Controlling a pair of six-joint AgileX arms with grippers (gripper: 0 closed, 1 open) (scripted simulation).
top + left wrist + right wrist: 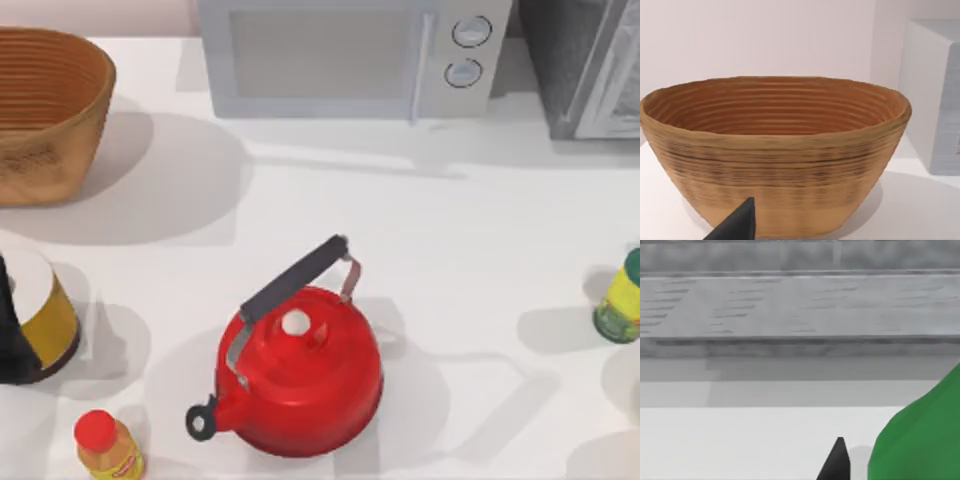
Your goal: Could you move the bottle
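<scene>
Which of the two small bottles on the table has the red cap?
The orange-yellow bottle at the table's front left, beside the red kettle. The other bottle, at the right edge, has a dark green cap.

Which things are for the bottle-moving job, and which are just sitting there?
For the job: green bottle, right gripper beside it.

Just lying about: red kettle, basket, microwave, orange bottle with red cap, yellow-and-white tin, idle left gripper facing the basket.
</scene>
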